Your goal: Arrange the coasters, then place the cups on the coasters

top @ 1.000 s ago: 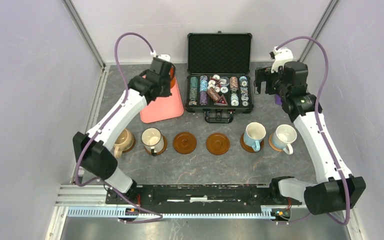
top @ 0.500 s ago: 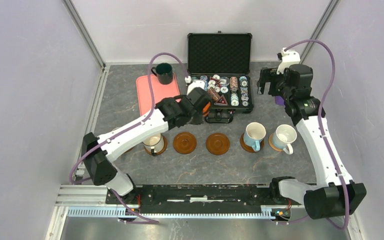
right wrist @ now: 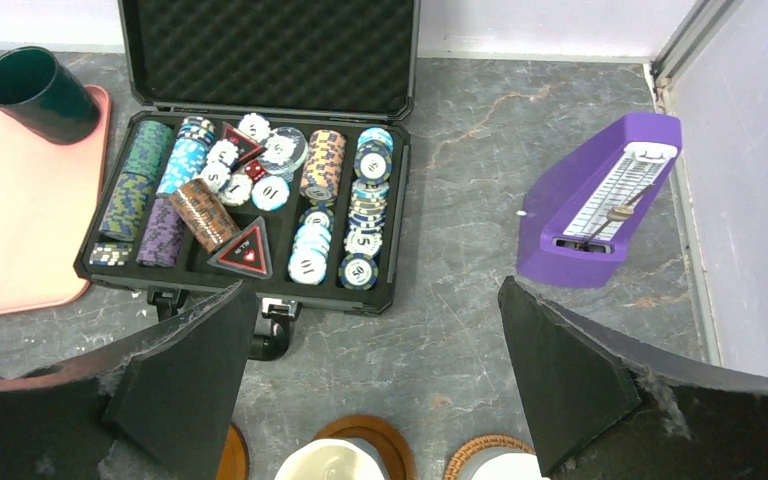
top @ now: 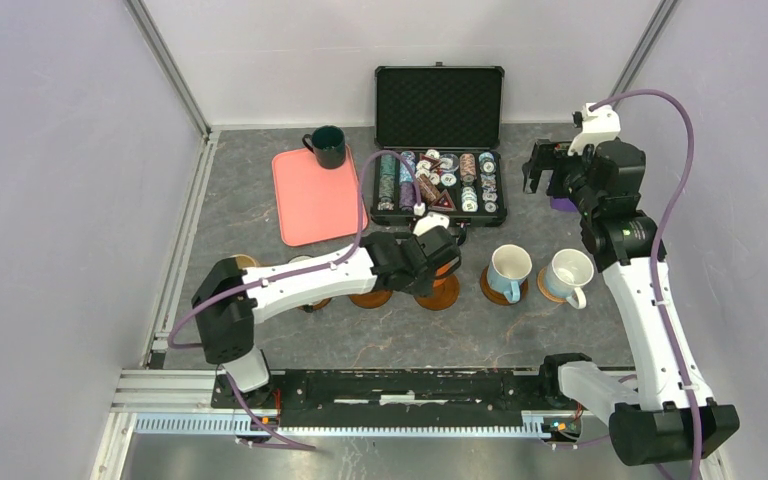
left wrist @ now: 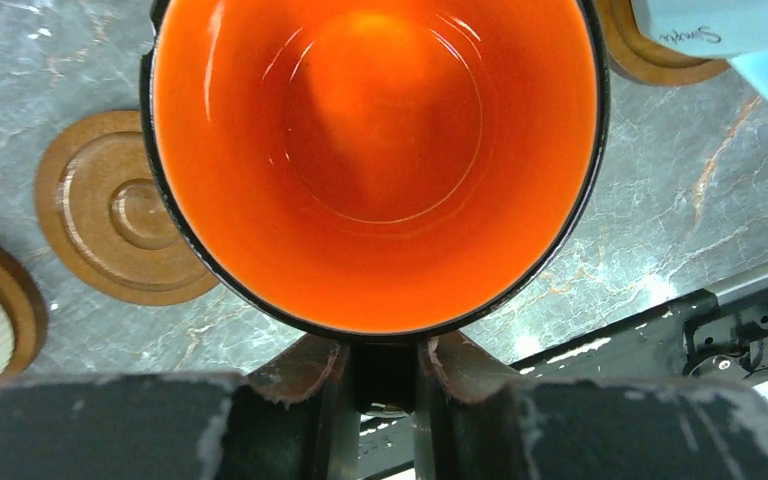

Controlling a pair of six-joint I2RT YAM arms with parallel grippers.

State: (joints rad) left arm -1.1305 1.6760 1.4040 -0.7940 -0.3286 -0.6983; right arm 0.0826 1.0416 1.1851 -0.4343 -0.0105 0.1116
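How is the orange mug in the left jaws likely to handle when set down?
The orange mug has a glossy glaze, so it is probably slippery. The left gripper has its jaws shut on one side only, so the mug may tilt or swing. It looks like rigid ceramic, likely to chip if knocked on the table.
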